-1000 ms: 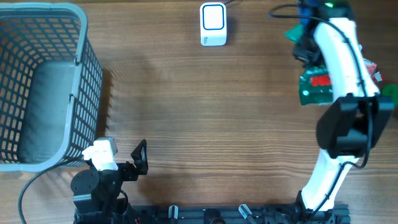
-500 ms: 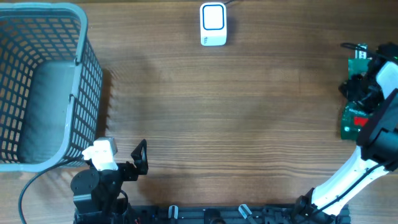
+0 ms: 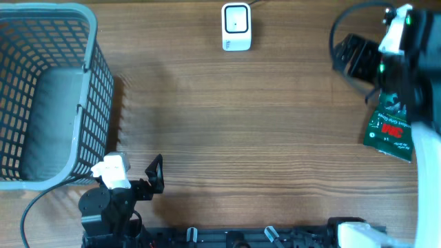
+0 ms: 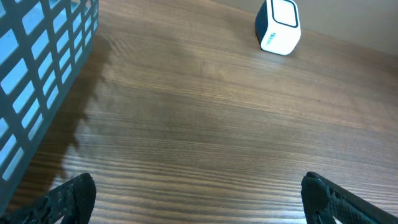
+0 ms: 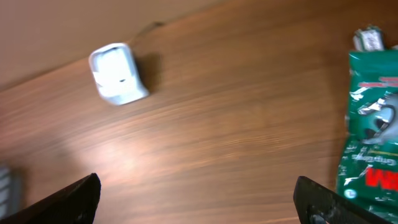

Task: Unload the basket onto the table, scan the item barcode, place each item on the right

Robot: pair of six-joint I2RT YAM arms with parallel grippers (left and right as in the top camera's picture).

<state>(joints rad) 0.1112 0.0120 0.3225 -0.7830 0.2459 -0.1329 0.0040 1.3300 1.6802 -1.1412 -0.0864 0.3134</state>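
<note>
Right hand [image 5: 196, 190]: jaws spread wide. Nothing sits between them and they touch nothing.

Packet [image 3: 391, 129]: green, lying flat on the table [image 3: 241, 124] near the far right edge, partly under my right arm. From the right wrist it sits off to the right, outside my right finger, not between the jaws. That view is blurred, so I cannot tell whether a barcode faces up.

Right arm: it runs up the right edge of the table from its base at the front. The hand is held above the rear right area with the fingers pointing left, and the wrist looks across the wood toward the scanner [image 3: 236, 26].

Left hand [image 4: 199, 202]: jaws also wide apart and empty. The arm is folded at the front left, just beside the near corner of the basket [image 3: 48, 89], with the hand low and looking across the table.

Surroundings: the scanner is white and upright at the rear middle, well apart from the packet. The grey basket fills the left side. A small pale object [image 5: 370, 40] lies just beyond the packet's top edge, too blurred to name.
</note>
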